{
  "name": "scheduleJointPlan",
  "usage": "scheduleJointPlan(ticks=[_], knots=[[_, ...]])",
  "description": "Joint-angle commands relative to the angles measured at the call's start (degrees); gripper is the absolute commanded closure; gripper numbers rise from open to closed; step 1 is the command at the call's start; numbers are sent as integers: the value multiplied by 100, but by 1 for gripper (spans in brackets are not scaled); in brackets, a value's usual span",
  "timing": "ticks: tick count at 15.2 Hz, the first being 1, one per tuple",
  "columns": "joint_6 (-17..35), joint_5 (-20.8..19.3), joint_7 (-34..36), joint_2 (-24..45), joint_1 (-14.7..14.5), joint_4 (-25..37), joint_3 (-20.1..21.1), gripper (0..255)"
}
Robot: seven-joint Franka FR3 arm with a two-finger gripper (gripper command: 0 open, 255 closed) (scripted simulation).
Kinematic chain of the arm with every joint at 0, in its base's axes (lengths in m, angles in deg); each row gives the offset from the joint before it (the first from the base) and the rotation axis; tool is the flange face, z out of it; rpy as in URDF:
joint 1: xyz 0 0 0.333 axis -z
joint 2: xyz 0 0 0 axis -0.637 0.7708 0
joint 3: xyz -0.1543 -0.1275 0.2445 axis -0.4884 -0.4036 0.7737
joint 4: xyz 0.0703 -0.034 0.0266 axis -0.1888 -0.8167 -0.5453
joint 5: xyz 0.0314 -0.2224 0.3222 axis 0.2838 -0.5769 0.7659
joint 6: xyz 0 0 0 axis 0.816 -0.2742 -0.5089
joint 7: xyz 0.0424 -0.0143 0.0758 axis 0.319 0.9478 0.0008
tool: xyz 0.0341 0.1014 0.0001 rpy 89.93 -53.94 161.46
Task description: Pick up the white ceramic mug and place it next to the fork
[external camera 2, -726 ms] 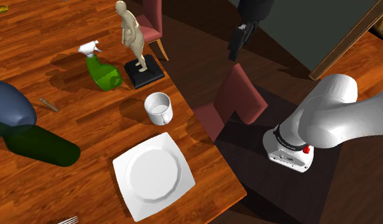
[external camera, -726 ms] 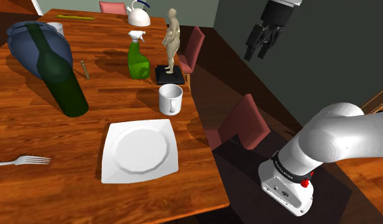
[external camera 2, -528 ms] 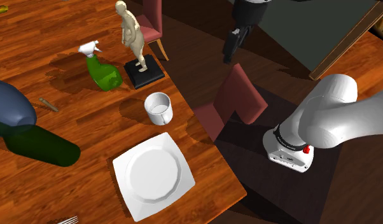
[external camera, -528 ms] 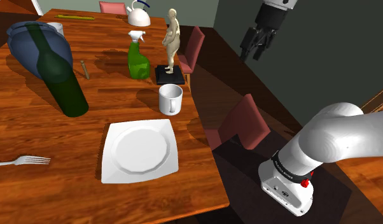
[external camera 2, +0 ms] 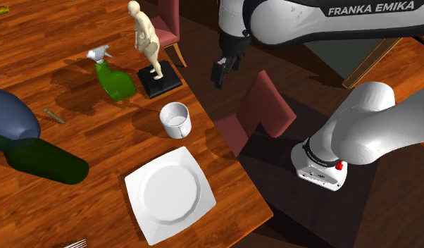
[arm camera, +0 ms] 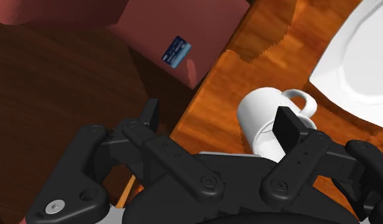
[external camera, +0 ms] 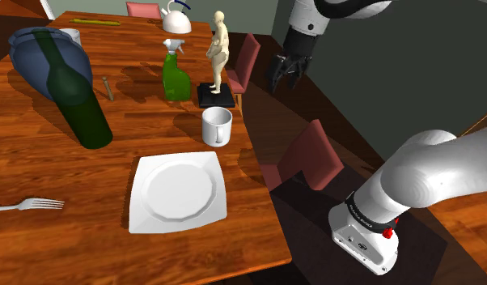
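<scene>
- The hand (external camera: pixel 282 79) (external camera 2: pixel 220 73) (arm camera: pixel 220 121) is being carried with its two black fingers (arm camera: pixel 151 112) standing well apart; nothing is being held or touched by them.
- In the wrist view the white mug (arm camera: pixel 263 121) is being seen beyond one finger, not between the two, so no grasp is being made yet.
- The hand is being held high and to one side of the mug (external camera: pixel 217 126) (external camera 2: pixel 175 120), out past the bench (external camera: pixel 40 243) edge and over the red chair (external camera: pixel 311 158) that stands just beside the mug's end of the bench.
- The step in hand is being judged as the approach: the mug is standing upright and untouched on the bench, handle turned towards the white plate (external camera: pixel 177 192) near it.
- The next move is being judged to call for the hand to be brought over the mug, lowered with the fingers apart around its wall or rim, and only then closed.
- The fork (external camera: pixel 31 205) is lying well apart from the mug, across the plate from it; the carry is being expected to pass over that plate.
</scene>
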Motion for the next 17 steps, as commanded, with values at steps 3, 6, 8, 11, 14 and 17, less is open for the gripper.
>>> scheduleJointPlan(ticks=[3, 6, 8, 11, 14, 17], knots=[[787, -3, 361, 690, -34, 33, 377, 0], [1306, -109, 680, 1298, -23, 199, 655, 0], [1624, -240, 921, 1727, -2, 353, 832, 0], [2048, -545, 1341, 2400, 33, 645, 1071, 0], [2303, -849, 1686, 2902, 39, 901, 1202, 0], [2535, -926, 1742, 3067, 42, 825, 1212, 0]])
